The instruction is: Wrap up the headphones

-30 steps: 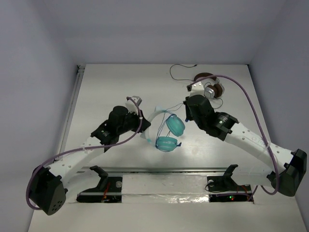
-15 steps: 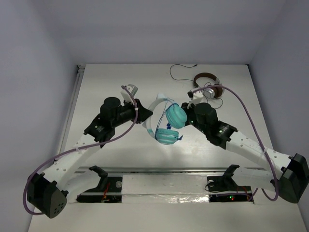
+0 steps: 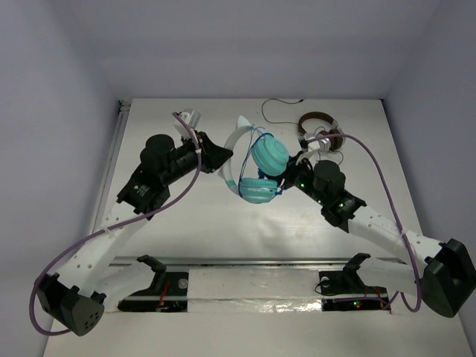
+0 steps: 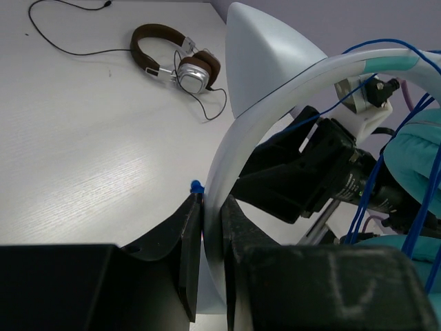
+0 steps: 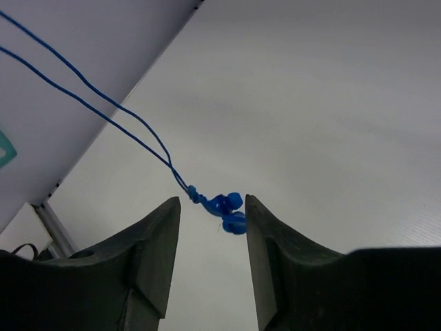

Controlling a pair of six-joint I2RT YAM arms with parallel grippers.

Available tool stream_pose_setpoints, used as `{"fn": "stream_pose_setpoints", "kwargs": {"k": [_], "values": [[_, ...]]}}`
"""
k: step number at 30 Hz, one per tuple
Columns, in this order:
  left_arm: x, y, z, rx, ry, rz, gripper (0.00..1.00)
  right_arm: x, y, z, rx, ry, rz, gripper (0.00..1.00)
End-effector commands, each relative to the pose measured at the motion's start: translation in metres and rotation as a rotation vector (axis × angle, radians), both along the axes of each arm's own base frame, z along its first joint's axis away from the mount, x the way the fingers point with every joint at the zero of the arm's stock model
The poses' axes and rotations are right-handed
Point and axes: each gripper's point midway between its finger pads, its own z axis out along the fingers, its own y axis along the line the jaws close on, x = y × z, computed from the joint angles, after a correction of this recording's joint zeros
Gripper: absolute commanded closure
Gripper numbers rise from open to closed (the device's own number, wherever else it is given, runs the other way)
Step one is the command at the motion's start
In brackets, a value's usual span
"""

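Note:
The headphones (image 3: 269, 155) hang above the table's middle, with teal ear cups and a white-and-light-blue headband (image 4: 275, 89). My left gripper (image 4: 210, 203) is shut on the headband's middle; from above it sits left of the cups (image 3: 223, 156). A thin blue cable (image 5: 103, 103) runs in loops over the cups. Its knotted blue end (image 5: 227, 205) hangs between the fingers of my right gripper (image 5: 212, 200), close against the right finger. That gripper is open and sits just right of the cups (image 3: 291, 175).
Brown-and-silver headphones (image 3: 321, 132) lie at the back right with their thin dark cord (image 3: 279, 104) trailing toward the far edge. A rail (image 3: 111, 149) runs along the table's left edge. Purple cables arc over both arms.
My left arm has raised the headphones and turned them. My right gripper has opened off the blue cable end. The left grip on the headband is unchanged.

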Motion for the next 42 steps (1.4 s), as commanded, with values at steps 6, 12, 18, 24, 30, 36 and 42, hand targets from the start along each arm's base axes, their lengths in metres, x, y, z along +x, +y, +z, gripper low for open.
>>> {"fn": "stream_pose_setpoints", "kwargs": {"k": [6,12,18,24,30,36,42], "values": [[0.001,0.005,0.054,-0.103,-0.051,0.047,1.0,-0.008,0.013,0.021,0.032,-0.103,0.107,0.47],[0.0,0.004,0.049,-0.102,-0.035,0.043,1.0,-0.009,0.036,0.021,0.046,-0.118,0.217,0.47],[-0.002,0.005,0.044,-0.093,-0.014,0.041,1.0,0.005,0.043,0.021,0.034,-0.129,0.202,0.47],[-0.005,0.009,0.048,-0.086,-0.016,0.05,1.0,0.011,0.025,0.014,-0.018,-0.097,0.101,0.47],[-0.009,0.009,0.05,-0.098,-0.017,0.044,1.0,0.0,0.015,0.005,-0.063,-0.041,0.102,0.49],[-0.011,0.008,0.056,-0.109,-0.028,0.03,1.0,0.002,0.018,-0.001,-0.065,-0.03,0.108,0.48],[-0.014,0.008,0.06,-0.108,-0.029,0.021,1.0,0.006,0.034,0.003,-0.053,-0.071,0.168,0.45]]}}
